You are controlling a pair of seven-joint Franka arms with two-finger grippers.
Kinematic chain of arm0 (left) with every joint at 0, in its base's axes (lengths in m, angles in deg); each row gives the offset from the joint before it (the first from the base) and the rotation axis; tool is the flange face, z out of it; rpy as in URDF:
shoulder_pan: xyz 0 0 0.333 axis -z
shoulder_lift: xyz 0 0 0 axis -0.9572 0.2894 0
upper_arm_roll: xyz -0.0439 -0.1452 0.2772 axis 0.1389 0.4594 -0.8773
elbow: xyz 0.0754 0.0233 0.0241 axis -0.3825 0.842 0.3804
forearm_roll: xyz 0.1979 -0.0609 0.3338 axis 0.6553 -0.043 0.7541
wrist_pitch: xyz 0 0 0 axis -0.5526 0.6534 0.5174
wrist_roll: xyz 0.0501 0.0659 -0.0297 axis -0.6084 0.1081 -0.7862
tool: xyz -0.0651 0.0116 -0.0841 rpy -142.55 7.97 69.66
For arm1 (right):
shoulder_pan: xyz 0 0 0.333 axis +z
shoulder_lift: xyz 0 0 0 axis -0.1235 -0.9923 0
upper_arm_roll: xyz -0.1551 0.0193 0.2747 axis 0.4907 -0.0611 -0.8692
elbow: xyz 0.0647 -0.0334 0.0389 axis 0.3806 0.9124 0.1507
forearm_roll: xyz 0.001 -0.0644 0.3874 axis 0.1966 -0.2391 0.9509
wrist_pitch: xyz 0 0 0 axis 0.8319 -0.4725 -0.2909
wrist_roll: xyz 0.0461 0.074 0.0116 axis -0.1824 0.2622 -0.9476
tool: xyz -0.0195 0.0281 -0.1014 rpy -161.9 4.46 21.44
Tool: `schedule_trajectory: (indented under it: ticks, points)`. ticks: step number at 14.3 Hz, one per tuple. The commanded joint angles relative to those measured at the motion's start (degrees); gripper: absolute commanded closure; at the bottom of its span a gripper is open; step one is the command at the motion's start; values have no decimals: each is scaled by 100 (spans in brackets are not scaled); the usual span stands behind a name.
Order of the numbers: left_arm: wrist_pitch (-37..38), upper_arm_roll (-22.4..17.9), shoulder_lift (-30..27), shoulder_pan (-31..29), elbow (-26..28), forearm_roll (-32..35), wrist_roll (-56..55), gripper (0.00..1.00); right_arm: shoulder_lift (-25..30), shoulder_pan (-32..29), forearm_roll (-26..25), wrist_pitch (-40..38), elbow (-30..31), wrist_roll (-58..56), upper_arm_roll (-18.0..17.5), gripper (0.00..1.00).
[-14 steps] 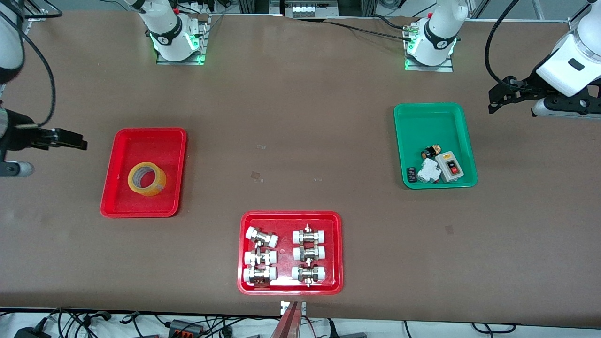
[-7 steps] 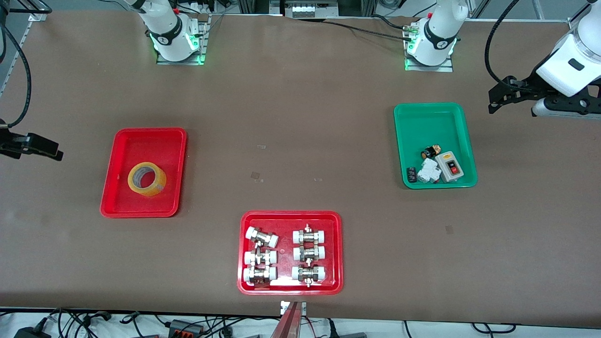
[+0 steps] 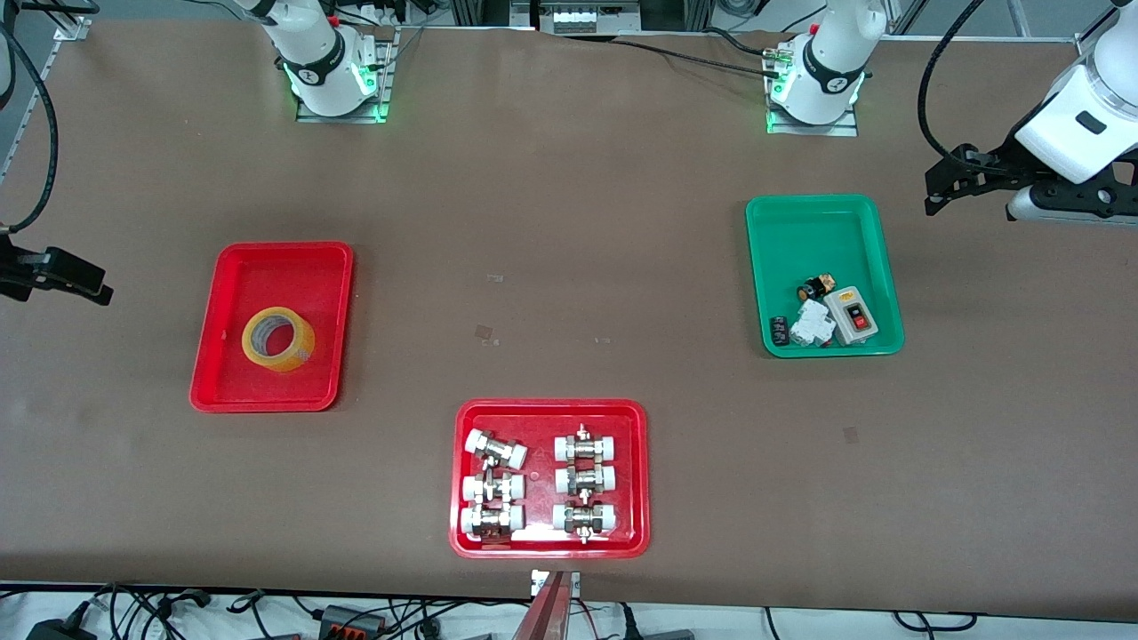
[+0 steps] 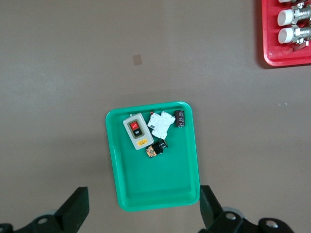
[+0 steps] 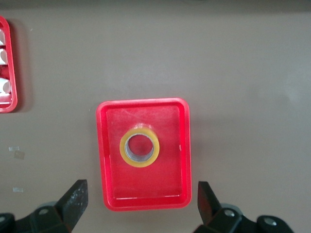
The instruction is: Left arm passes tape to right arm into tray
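The tape [image 3: 278,340], a yellow roll with a white core, lies flat in the plain red tray [image 3: 284,267] toward the right arm's end of the table. My right gripper [image 3: 76,276] is open and empty, up in the air over the table's edge at that end, apart from the tray. In the right wrist view the tape [image 5: 140,147] sits in the middle of the tray [image 5: 146,191], seen between the spread fingers of the right gripper [image 5: 140,194]. My left gripper [image 3: 947,182] is open and empty, waiting high at the left arm's end; it also shows in its wrist view [image 4: 142,196].
A green tray [image 3: 822,231] holding a switch box and small electrical parts lies at the left arm's end, also in the left wrist view [image 4: 155,189]. A red tray of white-capped metal fittings [image 3: 542,413] lies nearest the front camera, mid-table.
My right gripper has drawn away from the red tray toward the table's end, then almost stopped. The tape, the trays and the left arm have not moved.
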Motion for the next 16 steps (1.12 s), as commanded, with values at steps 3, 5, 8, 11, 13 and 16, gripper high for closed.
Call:
schedule_trajectory:
  ticks: [3,5,8,11,13,16]
  points:
    - [40,-9,41,-18,-91,-63,-18,0,1266,89,-81,762,1924,63,81,0]
    - [40,-9,41,-18,-91,-63,-18,0,1399,80,-81,772,2146,63,81,0]
    - [40,-9,41,-18,-91,-63,-18,0,1417,98,-81,649,2095,36,73,0]
    - [40,-9,41,-18,-91,-63,-18,0,1417,98,-54,306,1910,45,64,0]
    - [49,-9,41,-18,-91,-63,-18,0,1417,98,-54,288,1910,45,64,0]
    - [49,-9,41,-18,-91,-63,-18,0,1417,107,-63,297,1910,36,55,0]
